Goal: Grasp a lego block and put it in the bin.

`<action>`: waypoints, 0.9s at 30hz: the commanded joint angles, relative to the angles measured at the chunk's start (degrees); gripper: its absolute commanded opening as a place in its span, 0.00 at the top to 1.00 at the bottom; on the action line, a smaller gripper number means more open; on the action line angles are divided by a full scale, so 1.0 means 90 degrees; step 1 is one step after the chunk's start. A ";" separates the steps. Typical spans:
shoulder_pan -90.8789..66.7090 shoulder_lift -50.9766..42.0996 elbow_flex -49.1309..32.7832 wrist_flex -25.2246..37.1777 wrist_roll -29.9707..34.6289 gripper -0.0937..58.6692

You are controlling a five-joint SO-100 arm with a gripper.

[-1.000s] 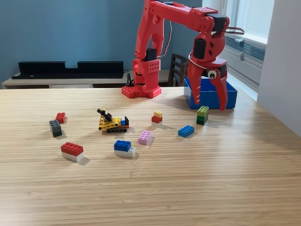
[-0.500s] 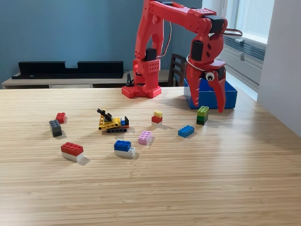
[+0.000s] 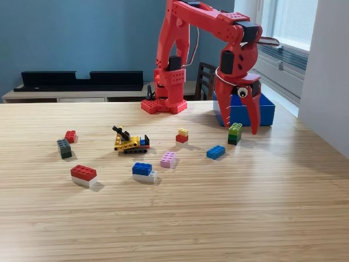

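Note:
My red gripper [image 3: 238,126] hangs open, fingers pointing down close to a green-and-yellow lego stack [image 3: 235,133], with nothing held. In the exterior view the left fingertip hangs just right of the stack, the right one just behind its top. Right behind the gripper stands the bright blue bin [image 3: 264,111], partly covered by the fingers. Loose blocks lie on the table: a blue one [image 3: 216,152], a pink one [image 3: 168,159], a yellow-on-red one [image 3: 182,135], a blue-on-white one [image 3: 144,171], a red-on-white one [image 3: 84,175], a grey one [image 3: 64,148] and a small red one [image 3: 70,136].
A small yellow lego vehicle [image 3: 131,141] stands at the table's middle. The arm's red base [image 3: 164,103] is bolted at the far edge. A dark chair [image 3: 206,80] sits behind the table, and a white wall [image 3: 327,71] borders the exterior view's right.
The gripper has swung a little toward the exterior view's left and lowered, its fingers now close to the green-and-yellow stack. The blocks have not moved.

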 commanded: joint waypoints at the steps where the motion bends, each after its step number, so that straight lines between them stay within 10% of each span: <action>1: 0.0059 0.0107 0.0078 -0.0117 0.0000 0.63; 27: 0.0049 0.0107 -0.0186 -0.0449 0.1035 1.00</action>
